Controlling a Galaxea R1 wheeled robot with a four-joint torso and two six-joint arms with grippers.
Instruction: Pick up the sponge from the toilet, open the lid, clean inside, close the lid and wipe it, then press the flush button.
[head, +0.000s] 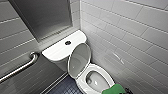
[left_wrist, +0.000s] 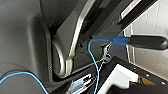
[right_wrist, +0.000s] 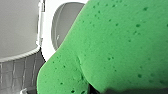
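Toilet (head: 83, 81) tucked into a corner, its bowl close against the white tiled wall (head: 130, 37) on the right. On the left, dark tiled floor (head: 63, 88) leaves some open room, and a steel grab rail (head: 20, 68) slants along the grey wall. The lid (head: 79, 60) stands raised, leaning on the cistern (head: 56, 51), so the bowl is open. The flush button (head: 68, 42) sits on the cistern top. The sponge (head: 113, 89) hangs at the bowl's near right rim, with the right gripper (head: 128, 91) jaws clamped on it.
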